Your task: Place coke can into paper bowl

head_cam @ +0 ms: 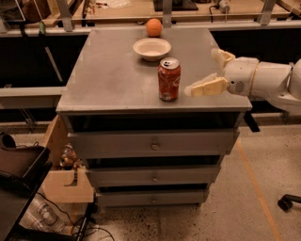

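The coke can, red with a silver top, stands upright near the front edge of the grey cabinet top. The off-white paper bowl sits empty behind the can, toward the back. My gripper is to the right of the can at about its height. It is open, with one cream finger pointing at the can and a small gap between them. The other finger is farther back. It holds nothing.
An orange ball rests just behind the bowl at the back edge. The cabinet has several drawers below. A cardboard box and clutter lie on the floor at the left. A workbench runs behind.
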Motion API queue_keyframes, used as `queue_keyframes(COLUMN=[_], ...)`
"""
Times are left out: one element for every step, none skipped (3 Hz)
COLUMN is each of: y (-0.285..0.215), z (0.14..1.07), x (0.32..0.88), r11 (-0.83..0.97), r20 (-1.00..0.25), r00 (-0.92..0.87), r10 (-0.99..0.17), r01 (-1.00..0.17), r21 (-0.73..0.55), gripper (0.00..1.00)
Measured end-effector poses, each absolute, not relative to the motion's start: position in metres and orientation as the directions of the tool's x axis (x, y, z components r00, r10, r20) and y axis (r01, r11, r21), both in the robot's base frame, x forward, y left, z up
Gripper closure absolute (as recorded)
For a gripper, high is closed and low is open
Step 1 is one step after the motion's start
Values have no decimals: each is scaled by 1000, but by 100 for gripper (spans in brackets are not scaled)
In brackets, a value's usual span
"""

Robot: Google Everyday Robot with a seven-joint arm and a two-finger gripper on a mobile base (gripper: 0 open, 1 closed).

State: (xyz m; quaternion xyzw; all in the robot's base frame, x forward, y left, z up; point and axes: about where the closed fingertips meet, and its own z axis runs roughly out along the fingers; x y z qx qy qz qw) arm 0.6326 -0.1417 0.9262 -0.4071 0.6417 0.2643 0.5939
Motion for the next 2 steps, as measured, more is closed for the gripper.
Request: queue_keyframes(y=[-138,-130], z=[896,887], x=[653,666], r11=[535,525], r20=[-996,-998], r00=[-3,-22], r10=[-88,-58], r01=[-844,-851], r21=[-44,-12], gripper=[0,0])
